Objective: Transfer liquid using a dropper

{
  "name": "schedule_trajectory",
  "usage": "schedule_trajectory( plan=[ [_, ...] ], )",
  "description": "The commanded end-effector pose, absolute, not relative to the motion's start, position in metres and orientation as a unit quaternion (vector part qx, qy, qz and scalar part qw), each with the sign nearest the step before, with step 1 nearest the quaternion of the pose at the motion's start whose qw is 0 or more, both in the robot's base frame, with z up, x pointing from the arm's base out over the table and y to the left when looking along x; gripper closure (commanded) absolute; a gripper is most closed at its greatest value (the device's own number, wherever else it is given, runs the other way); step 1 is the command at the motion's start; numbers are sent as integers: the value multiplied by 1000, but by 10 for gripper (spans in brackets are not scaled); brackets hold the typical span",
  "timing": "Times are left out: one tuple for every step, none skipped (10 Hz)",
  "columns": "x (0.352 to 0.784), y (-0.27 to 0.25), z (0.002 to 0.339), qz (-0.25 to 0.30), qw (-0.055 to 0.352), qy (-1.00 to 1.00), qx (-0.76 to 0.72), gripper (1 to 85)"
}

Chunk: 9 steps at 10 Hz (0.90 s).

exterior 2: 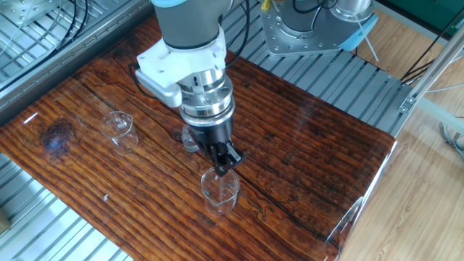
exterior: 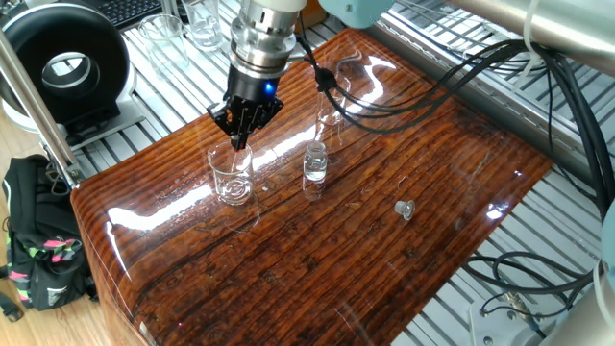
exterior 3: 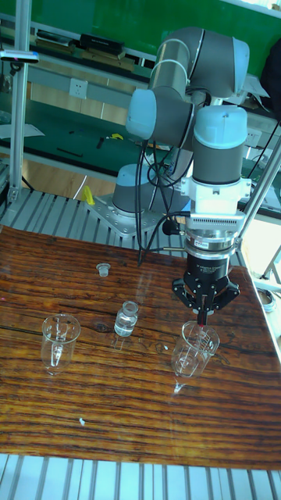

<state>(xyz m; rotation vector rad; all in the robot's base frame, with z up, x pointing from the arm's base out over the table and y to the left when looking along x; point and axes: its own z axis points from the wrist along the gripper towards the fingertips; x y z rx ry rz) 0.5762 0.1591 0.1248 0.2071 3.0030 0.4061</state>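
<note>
My gripper (exterior: 239,137) (exterior 2: 225,164) (exterior 3: 204,310) hangs point-down just over a small clear beaker (exterior: 232,174) (exterior 2: 220,192) (exterior 3: 193,349) and is shut on the dropper (exterior 3: 202,316). A bit of the dropper's red bulb shows between the fingers. Its thin clear tube reaches down into the beaker's mouth and is hard to see. The liquid is colourless, and I cannot make out its level through the glass. A small clear vial (exterior: 315,163) (exterior 3: 126,319) stands uncapped beside the beaker, mostly hidden behind the gripper in the other fixed view.
A second clear beaker (exterior: 329,104) (exterior 2: 119,131) (exterior 3: 59,338) stands further along the wooden table (exterior: 384,269). A small loose cap (exterior: 405,209) (exterior 3: 102,269) lies apart from the glassware. Cables and metal grating border the table, with more glassware (exterior: 204,24) off its far edge.
</note>
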Motion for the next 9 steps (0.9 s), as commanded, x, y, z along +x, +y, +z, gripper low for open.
schedule_trajectory(
  plan=[
    [580, 162, 126, 141, 60, 986, 68, 840],
    [582, 162, 126, 141, 63, 986, 68, 840],
    [582, 163, 125, 141, 65, 986, 66, 840],
    [582, 163, 124, 141, 64, 986, 61, 840],
    [582, 163, 124, 141, 65, 986, 58, 840],
    [582, 165, 123, 142, 66, 986, 55, 837],
    [580, 165, 122, 142, 64, 986, 51, 830],
    [579, 166, 121, 142, 62, 987, 49, 820],
    [580, 166, 120, 142, 64, 987, 48, 817]
  ],
)
